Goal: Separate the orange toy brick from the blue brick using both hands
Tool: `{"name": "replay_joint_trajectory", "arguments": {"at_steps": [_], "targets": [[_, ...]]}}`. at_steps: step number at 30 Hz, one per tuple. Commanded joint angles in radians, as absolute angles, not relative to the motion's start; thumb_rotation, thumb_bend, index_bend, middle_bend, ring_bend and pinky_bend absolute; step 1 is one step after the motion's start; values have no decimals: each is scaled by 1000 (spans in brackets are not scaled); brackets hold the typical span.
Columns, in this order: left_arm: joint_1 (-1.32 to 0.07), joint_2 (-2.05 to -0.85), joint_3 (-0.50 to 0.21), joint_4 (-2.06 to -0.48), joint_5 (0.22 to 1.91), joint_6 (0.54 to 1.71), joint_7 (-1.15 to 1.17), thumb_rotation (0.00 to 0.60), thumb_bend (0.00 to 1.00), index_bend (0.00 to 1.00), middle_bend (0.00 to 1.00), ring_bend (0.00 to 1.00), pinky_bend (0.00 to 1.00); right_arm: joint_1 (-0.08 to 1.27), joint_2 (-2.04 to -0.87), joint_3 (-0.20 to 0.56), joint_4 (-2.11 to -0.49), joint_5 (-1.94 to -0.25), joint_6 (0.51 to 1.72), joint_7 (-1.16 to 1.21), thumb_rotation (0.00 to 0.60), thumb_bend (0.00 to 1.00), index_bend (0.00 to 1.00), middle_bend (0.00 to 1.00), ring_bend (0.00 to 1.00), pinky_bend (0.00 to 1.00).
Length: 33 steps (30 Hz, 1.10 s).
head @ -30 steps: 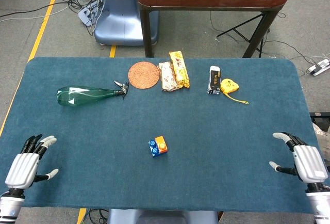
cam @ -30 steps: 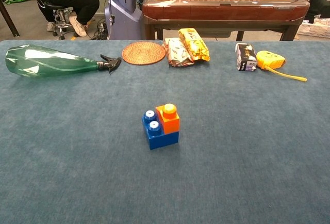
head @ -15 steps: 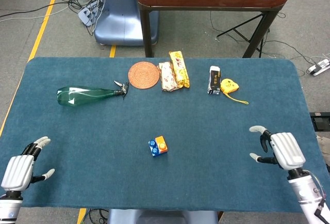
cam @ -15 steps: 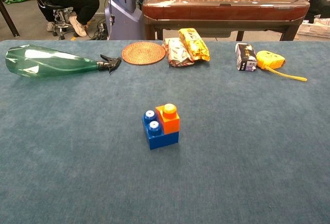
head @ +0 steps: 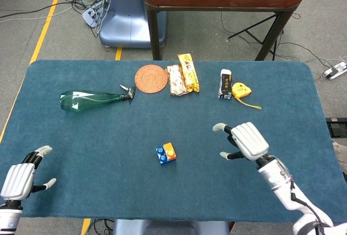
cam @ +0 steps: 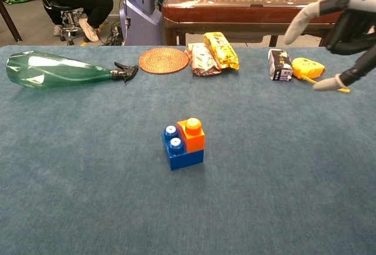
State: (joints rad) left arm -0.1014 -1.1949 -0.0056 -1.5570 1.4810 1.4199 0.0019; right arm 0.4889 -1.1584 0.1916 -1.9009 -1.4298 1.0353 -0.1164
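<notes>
**Two small stacked bricks, both hands empty and apart from them**

The blue-covered tabletop [head: 81, 132] carries everything. Its front middle holds the task's pair: the blue brick [cam: 179, 153] sits flat on the cloth, and the orange toy brick [cam: 192, 135] is pressed onto the blue brick's right half, leaving two blue studs bare on the left.

Both look like hard, light plastic with smooth sides, so they will likely slide on the cloth and twist in a loose pinch. A sensible hold is one hand pinching the blue brick low on its side walls, near the bare studs, and the other pinching the orange brick by its upper walls, then pulling straight up. The stud fit may need a short firm tug, and so small a pair leaves little room for two hands.

The right hand [head: 246, 140] hovers above the cloth to the right of the bricks, well apart from them, fingers spread and holding nothing. The left hand [head: 21, 176] is at the front left corner, also spread and empty, well apart.

Along the far side lie a green spray bottle [head: 89, 100] on its side, a round woven coaster [head: 151, 78], two snack packets [head: 183, 76], a small dark carton [head: 225, 84] and a yellow tape measure [head: 242, 90]. All are well away from the bricks, and nothing lies between either hand and them.
</notes>
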Motion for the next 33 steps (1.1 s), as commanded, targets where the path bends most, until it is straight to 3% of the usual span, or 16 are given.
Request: {"name": "replay_joint_trajectory", "arguments": {"at_steps": [1, 15, 33], "targets": [[-101, -1194, -5, -1557, 1481, 1420, 1, 600, 0, 233, 193, 228, 584, 538, -1217, 208, -1905, -1385, 992, -172, 600, 0, 319, 985, 1000, 1000], [-98, -1196, -2, -1551, 1478, 1415, -3, 600, 0, 233, 193, 228, 586, 671, -1455, 202, -1842, -1271, 953, -374, 600, 0, 318, 995, 1000, 1000], [-89, -1206, 5, -1529, 1477, 1413, -19, 600, 0, 233, 193, 229, 587, 792, -1601, 207, -1734, -1110, 913, -492, 600, 0, 287, 995, 1000, 1000]]}}
